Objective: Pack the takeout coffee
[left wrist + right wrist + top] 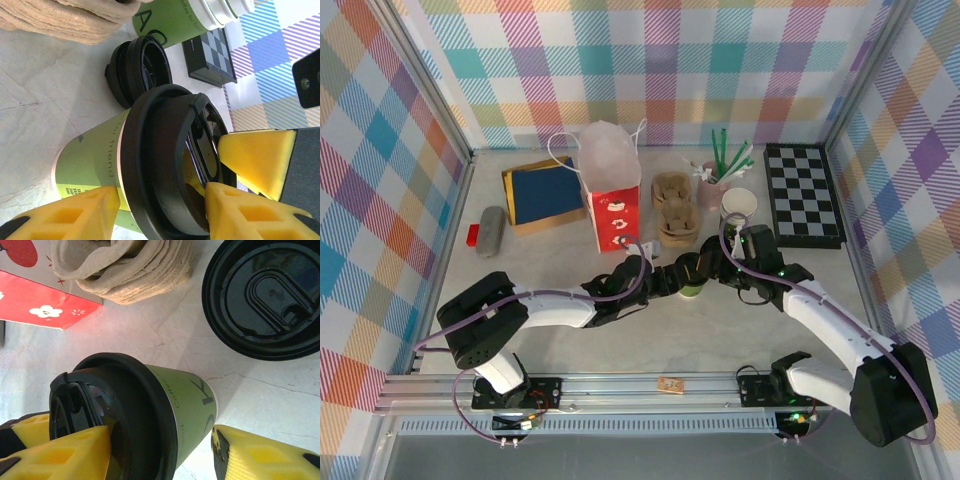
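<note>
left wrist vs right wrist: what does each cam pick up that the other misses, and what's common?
Left wrist extras: checkerboard, a second green cup beyond the loose lid, plaid wall.
Right wrist extras: red bag with white flower prints.
Shared: the lidded takeout coffee up close, the loose black lid, the stack of pulp cup carriers, the pale table.
</note>
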Tool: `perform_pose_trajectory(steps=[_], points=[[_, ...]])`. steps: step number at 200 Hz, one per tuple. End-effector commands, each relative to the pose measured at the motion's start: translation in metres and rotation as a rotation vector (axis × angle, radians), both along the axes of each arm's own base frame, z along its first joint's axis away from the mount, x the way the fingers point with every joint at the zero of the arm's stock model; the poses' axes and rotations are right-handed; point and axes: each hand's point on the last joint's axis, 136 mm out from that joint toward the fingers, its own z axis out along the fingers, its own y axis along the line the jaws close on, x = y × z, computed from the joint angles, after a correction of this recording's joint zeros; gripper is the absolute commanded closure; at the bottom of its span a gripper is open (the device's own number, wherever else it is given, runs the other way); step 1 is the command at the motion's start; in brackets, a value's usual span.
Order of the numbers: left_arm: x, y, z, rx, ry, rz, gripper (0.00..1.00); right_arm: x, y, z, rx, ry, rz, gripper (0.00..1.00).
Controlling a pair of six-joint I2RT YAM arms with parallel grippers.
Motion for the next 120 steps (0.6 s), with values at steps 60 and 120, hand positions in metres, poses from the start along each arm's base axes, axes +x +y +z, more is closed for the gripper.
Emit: perform_pose_trajectory(steps=[60,120], points=[[-0.059,0.014,-0.088,0.299,0.218,-0.178,0.49,-0.019,-0.027,-0.034,-0.19,0.135,-0.019,0.44],[-0.055,0.01,-0.074,0.288,0.195,-0.179,0.41,-0.013,-0.026,-0.021,-0.196,0.107,-0.01,0.36]])
